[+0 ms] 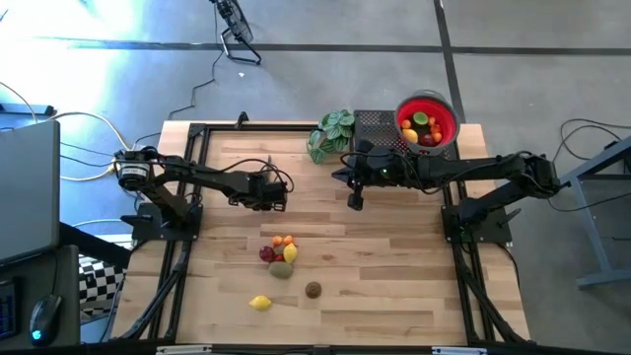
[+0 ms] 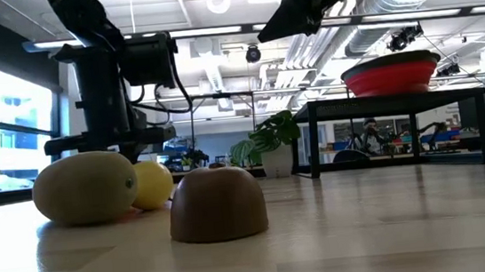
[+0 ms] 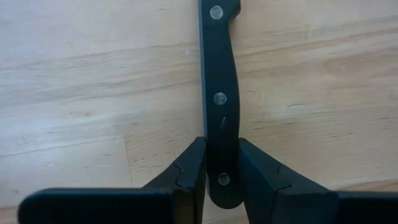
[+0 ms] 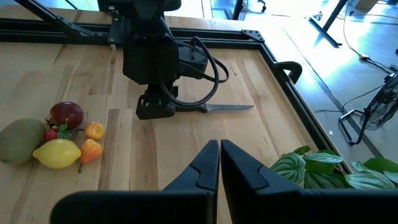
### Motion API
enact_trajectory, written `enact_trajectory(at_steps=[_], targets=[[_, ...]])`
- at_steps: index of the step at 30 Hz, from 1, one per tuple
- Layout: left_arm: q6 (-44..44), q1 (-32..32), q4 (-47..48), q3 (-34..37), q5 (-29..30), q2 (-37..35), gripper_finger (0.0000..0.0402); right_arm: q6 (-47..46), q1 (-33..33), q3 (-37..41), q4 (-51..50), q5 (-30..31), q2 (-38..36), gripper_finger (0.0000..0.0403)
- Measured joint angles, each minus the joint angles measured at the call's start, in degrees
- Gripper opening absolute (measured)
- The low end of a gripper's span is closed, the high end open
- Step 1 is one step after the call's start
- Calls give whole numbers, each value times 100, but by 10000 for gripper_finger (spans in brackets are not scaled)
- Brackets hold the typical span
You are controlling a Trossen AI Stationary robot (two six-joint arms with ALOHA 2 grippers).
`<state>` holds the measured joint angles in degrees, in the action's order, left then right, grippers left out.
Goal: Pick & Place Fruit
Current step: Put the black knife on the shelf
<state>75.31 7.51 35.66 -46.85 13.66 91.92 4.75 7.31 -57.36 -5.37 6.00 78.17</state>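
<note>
A black-handled knife (image 3: 220, 74) lies flat on the wooden table; its blade (image 4: 231, 107) shows in the right wrist view. My left gripper (image 3: 222, 149) stands over the handle, shut on it, at mid table left (image 1: 268, 190). My right gripper (image 4: 219, 148) hangs shut and empty in the air right of it (image 1: 355, 200). The fruit lies nearer the front edge: a cluster (image 1: 281, 253), a yellow one (image 1: 260, 303) and a brown one (image 1: 313, 289). More fruit sits in the red bowl (image 1: 440, 110). My left gripper pinches the knife's handle near its butt end (image 3: 222, 182) between its two fingers, one on each long side. The fingers (image 3: 194, 163) come steeply from above and lie across the handle. The knife rests flat on the table.
The red bowl stands on a black stand (image 1: 373, 126) at the far right, with a green leafy plant (image 1: 332, 133) beside it. A black frame (image 1: 197, 133) runs around the table's edges. Bare wood lies between the knife and the fruit cluster.
</note>
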Motion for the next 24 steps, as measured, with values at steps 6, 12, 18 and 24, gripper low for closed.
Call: enact_trajectory(at_steps=[6,12,18,24], targets=[[-35,0,2,0,-32,-2,69,2,0,0,-1,0,0,9],[-234,0,-1,0,-52,-27,68,2,-1,0,-70,0,0,9],[-581,2,4,29,-16,-278,68,2,-2,0,-184,138,-15,9],[-1069,4,-7,25,362,-882,67,2,-2,0,-179,155,-17,9]])
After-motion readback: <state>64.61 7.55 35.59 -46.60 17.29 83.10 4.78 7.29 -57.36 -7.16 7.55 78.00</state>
